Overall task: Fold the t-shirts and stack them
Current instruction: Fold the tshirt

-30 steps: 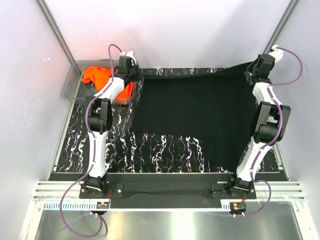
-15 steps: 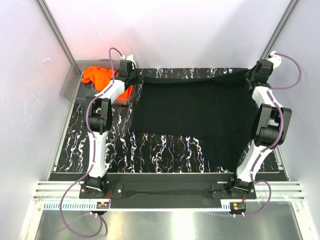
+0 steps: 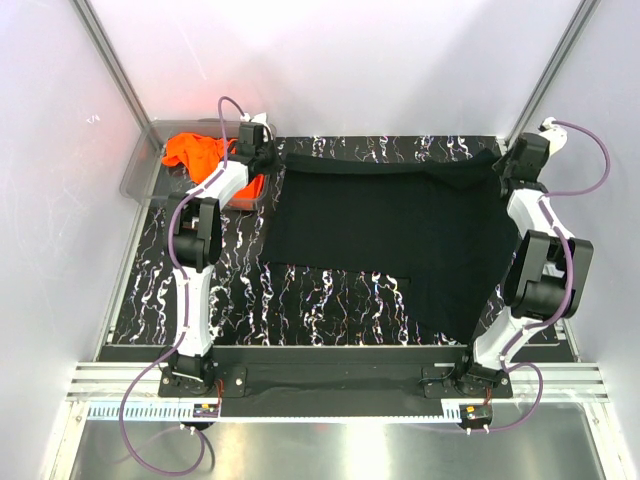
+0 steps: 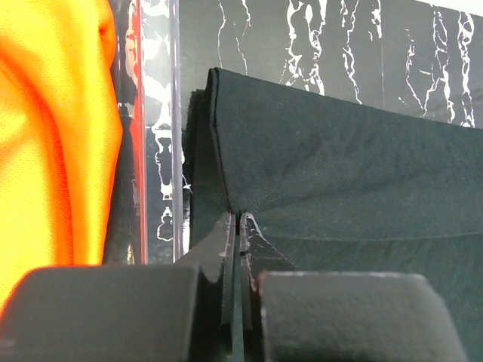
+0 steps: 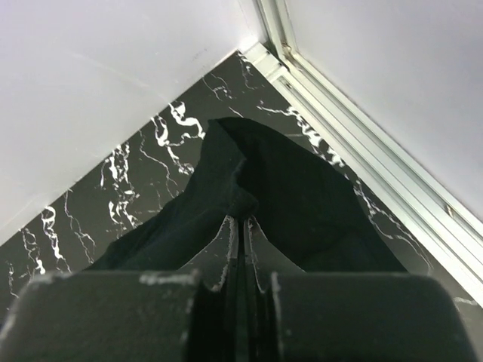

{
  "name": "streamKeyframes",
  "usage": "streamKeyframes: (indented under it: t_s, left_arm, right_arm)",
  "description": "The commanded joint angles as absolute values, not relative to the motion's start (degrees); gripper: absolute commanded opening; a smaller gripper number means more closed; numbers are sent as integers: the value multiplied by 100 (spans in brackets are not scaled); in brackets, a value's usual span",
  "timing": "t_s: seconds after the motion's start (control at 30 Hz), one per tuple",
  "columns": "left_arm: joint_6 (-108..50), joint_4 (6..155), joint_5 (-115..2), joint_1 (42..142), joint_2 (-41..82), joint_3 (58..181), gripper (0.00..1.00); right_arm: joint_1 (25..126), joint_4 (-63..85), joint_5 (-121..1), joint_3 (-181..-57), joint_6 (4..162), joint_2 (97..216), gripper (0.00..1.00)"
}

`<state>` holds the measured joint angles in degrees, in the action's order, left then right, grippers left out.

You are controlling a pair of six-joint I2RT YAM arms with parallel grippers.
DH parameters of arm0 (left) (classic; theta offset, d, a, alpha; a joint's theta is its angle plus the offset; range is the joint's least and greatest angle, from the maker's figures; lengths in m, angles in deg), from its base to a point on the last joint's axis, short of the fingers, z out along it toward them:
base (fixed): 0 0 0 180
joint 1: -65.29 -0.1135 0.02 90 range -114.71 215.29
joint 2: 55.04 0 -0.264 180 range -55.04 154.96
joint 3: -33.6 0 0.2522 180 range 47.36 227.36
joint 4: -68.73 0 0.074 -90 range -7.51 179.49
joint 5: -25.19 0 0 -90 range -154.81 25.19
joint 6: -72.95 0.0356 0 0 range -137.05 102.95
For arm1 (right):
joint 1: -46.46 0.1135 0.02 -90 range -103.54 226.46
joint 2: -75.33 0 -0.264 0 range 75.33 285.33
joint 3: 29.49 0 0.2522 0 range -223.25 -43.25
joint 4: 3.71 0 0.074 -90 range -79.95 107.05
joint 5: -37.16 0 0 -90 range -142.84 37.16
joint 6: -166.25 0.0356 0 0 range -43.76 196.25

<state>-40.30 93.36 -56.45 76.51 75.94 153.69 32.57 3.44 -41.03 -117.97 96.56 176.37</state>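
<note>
Both arms pinch the far edge of the black t-shirt (image 3: 390, 240), which lies spread over the marbled surface (image 3: 320, 300) from the centre out toward 3 o'clock. The left claw (image 4: 238, 222) is clenched on the shirt's corner at about 11 o'clock, just beside the clear bin (image 3: 140, 172). The right claw (image 5: 243, 215) is clenched on a bunched corner at about 1 o'clock, close to the wall rail. The orange t-shirt (image 3: 195, 152) sits crumpled in the bin at 10 o'clock, untouched. By the look of it the job is in its early stage: the black shirt is laid out but shows no finished fold, the orange one has yet to be taken out, and nothing is stacked.
</note>
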Motion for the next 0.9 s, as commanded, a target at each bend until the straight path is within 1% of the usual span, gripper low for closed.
streamKeyframes:
  t_s: [0.0, 0.6, 0.7, 0.73, 0.87]
  left_arm:
    - [-3815, 9321, -5796, 7566, 7258, 15283, 0]
    - [-3542, 9356, -5559, 7566, 7425, 15187, 0]
    - [-3472, 9409, -5549, 7566, 7442, 15195, 4]
    - [-3446, 9426, -5550, 7566, 7442, 15204, 7]
    - [-3366, 9470, -5488, 7566, 7407, 15178, 8]
  right_arm:
    - [3213, 302, -3781, -11559, 9593, 17228, 0]
    - [3213, 662, -3667, -11110, 9848, 17272, 1]
    - [3213, 811, -3640, -11110, 9874, 17272, 3]
    - [3213, 855, -3658, -11145, 9875, 17298, 4]
    - [3213, 961, -3711, -11207, 9909, 17359, 4]
